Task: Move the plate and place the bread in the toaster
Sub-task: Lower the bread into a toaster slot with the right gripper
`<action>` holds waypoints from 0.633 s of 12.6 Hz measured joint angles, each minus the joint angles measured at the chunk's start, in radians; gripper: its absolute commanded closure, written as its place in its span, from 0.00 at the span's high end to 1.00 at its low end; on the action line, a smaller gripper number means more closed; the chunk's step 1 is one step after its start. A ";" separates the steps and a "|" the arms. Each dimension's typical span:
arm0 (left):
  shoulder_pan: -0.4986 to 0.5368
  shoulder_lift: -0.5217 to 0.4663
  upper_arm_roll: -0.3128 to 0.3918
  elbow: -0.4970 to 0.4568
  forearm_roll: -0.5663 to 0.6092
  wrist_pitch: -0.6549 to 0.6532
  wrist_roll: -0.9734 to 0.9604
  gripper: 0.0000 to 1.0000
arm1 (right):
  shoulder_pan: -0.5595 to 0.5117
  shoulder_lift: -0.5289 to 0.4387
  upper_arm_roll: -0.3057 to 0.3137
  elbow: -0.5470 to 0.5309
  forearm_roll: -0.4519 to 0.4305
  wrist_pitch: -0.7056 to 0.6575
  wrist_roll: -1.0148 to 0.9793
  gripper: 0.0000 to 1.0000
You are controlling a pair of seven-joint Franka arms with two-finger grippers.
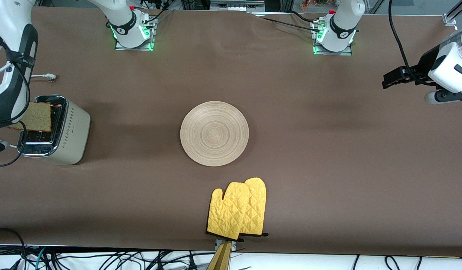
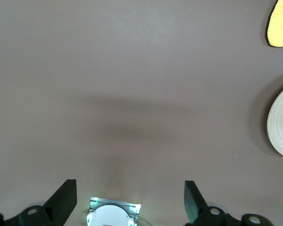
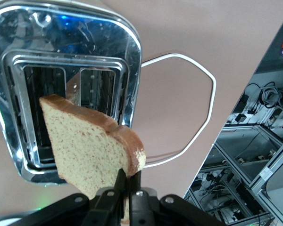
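Front view: I counted one plate (image 1: 214, 133), one toaster (image 1: 58, 130), one slice of bread (image 1: 33, 116) and two yellow oven mitts (image 1: 238, 209) on or over the brown desk (image 1: 328, 168). The plate lay flat at the middle of the desk, bare. The two mitts lay overlapped, nearer to the front camera than the plate, at the desk's edge. The toaster stood at the right arm's end of the desk, chrome top up, with two slots.

The right hand (image 3: 128, 183) was clamped tight on one edge of the bread, holding the slice upright over the toaster's top. In the right wrist view I saw the bread (image 3: 87, 150) above the slots of the toaster (image 3: 66, 89), not yet down in either one. One white cord (image 3: 198, 108) looped on the desk beside the toaster.

The left hand (image 1: 394, 79) hung over the left arm's end of the desk, waiting. In the left wrist view its fingers (image 2: 62, 200) stood wide apart with nothing between them, and only bare desk lay below.
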 measured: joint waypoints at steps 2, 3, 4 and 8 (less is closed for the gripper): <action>0.000 0.000 0.000 0.000 0.000 0.000 0.000 1.00 | 0.001 0.006 0.002 0.000 0.000 0.014 0.034 0.00; 0.000 0.000 0.000 0.000 0.000 0.000 0.000 1.00 | 0.004 0.009 0.002 0.000 0.000 0.020 0.052 0.00; 0.000 0.000 0.000 0.000 0.000 0.000 0.000 1.00 | 0.008 0.010 0.002 0.000 0.000 0.022 0.074 0.00; 0.000 0.000 0.000 0.000 0.000 0.000 0.000 1.00 | 0.011 0.010 0.002 0.012 0.000 0.026 0.174 0.00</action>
